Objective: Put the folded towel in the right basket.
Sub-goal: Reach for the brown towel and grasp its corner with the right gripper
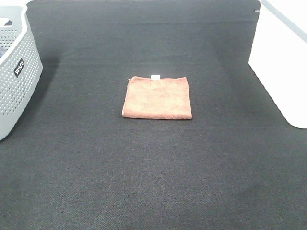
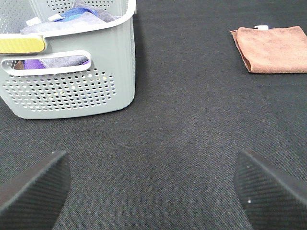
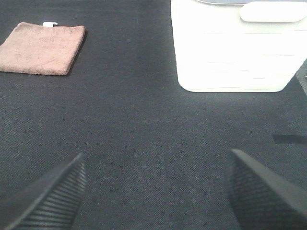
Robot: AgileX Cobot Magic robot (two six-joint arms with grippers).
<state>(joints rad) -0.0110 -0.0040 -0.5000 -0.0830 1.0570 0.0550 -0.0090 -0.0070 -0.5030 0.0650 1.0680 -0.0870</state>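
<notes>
A folded brown towel (image 1: 157, 97) with a small white tag lies flat in the middle of the black table. It also shows in the left wrist view (image 2: 273, 49) and the right wrist view (image 3: 41, 49). The white right basket (image 1: 280, 64) stands at the table's right edge and shows in the right wrist view (image 3: 235, 48). My left gripper (image 2: 153, 191) is open and empty, well short of the towel. My right gripper (image 3: 156, 191) is open and empty, high over bare table between towel and basket. Neither arm shows in the exterior high view.
A grey perforated basket (image 1: 17, 72) stands at the left edge; in the left wrist view (image 2: 72, 72) it holds several cloths. The black table mat (image 1: 153, 182) covers the whole work area.
</notes>
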